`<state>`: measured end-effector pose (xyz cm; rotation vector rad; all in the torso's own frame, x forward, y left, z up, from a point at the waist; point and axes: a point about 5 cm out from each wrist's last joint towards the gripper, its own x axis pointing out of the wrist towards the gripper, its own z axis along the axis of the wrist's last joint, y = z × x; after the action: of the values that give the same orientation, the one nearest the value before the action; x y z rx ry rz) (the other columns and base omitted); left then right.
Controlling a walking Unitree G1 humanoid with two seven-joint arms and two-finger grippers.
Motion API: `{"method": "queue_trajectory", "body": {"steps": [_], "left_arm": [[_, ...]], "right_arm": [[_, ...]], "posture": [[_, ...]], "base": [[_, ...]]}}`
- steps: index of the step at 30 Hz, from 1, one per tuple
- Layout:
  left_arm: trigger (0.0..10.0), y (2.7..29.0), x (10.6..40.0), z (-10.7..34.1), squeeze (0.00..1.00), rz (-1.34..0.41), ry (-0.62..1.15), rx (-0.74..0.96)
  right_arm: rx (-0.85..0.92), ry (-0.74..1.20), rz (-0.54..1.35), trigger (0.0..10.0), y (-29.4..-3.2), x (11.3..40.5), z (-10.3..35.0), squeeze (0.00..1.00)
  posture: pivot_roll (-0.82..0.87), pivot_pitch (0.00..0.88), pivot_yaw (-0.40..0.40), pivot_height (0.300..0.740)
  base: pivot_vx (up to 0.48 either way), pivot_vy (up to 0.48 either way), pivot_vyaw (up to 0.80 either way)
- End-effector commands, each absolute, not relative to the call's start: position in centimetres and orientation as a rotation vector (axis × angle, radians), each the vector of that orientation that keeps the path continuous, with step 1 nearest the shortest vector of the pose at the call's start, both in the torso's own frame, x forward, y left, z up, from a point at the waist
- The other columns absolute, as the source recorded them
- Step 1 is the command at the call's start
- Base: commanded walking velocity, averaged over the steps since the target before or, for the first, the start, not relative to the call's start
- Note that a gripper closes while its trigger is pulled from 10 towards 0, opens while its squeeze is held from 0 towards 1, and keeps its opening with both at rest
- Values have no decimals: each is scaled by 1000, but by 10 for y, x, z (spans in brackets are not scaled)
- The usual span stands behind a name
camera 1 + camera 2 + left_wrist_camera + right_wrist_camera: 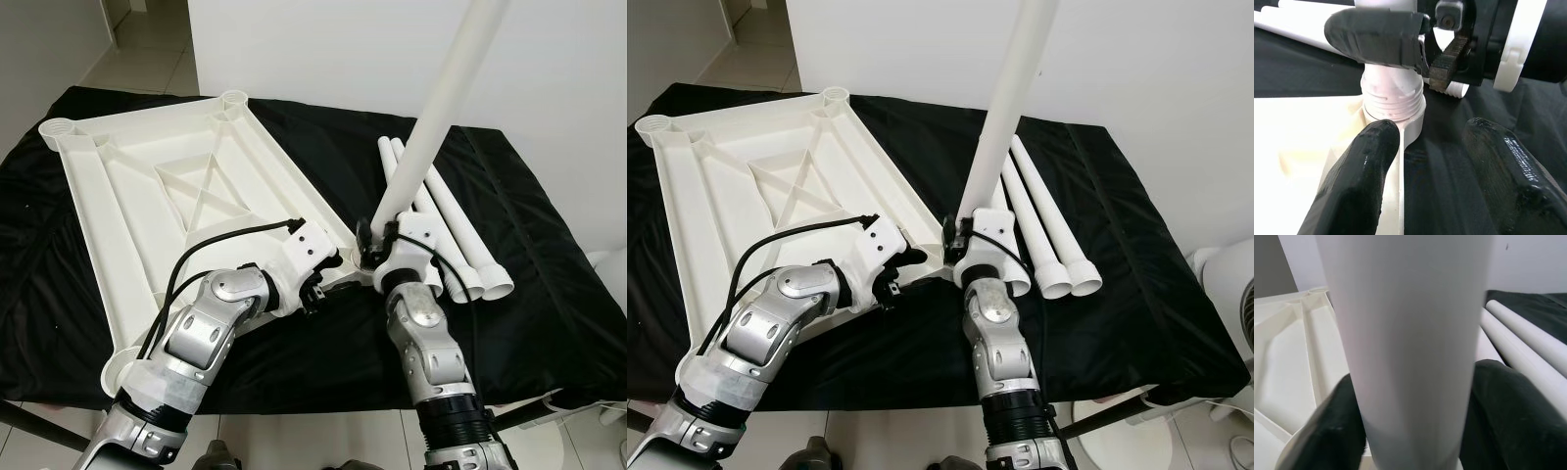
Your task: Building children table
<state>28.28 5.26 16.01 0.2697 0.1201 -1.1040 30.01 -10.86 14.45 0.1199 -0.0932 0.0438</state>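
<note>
Tabletop (147, 215), white plastic and upside down, lies on the black cloth (549, 294) toward its left edge. Right gripper (1410, 431) clamps a white leg (431, 127) standing upright in the tabletop's near right corner socket (1393, 105). Left gripper (1435, 176) sits open beside that socket. Three spare legs (1043, 225) lie near the cloth's right edge.

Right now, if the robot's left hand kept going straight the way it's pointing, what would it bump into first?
Probably the bottom of the upright table leg, where it sits in the corner socket of the upside-down tabletop. The open left end effector points right at it, and the right end effector holds that leg just above.
</note>
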Motion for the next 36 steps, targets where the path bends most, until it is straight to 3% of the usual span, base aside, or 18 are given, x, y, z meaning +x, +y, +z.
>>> {"method": "queue_trajectory", "body": {"steps": [1,6,7,18,25,32,33,34,35,36], "left_arm": [[10000,53,285,161,0,-1047,95,286],[10000,51,284,163,0,-1054,75,290],[10000,51,284,163,0,-1054,74,290],[10000,47,282,163,0,-1084,72,283],[10000,43,277,164,0,-1143,76,260],[10000,43,276,164,0,-1155,77,268],[10000,44,274,164,0,-1167,79,271],[10000,44,274,164,0,-1167,79,271],[10000,44,272,163,0,-1178,83,270],[10000,44,272,163,0,-1178,83,270]], "right_arm": [[149,-76,47,10000,-112,291,135,1000],[105,-92,95,10000,-128,293,140,1000],[106,-90,130,10000,-132,294,140,0],[-6,-105,431,10000,-154,304,143,0],[-49,-56,648,10000,-147,318,136,0],[-74,-36,700,10000,-142,326,136,0],[-74,-32,715,3765,-140,329,136,0],[-74,-32,715,3765,-140,329,136,0],[-82,-25,731,0,-140,331,135,0],[-82,-25,731,0,-140,331,135,0]], "posture": [[78,0,-98,740],[75,0,-94,740],[75,0,-94,740],[70,0,-84,740],[75,0,-84,740],[85,0,-87,740],[87,0,-87,740],[87,0,-87,740],[91,0,-90,740],[91,0,-90,740]], "base": [[0,0,0],[0,0,0],[0,0,0],[0,0,0],[0,0,0],[0,0,0],[0,0,0],[0,0,0],[0,0,0],[0,0,0]]}}
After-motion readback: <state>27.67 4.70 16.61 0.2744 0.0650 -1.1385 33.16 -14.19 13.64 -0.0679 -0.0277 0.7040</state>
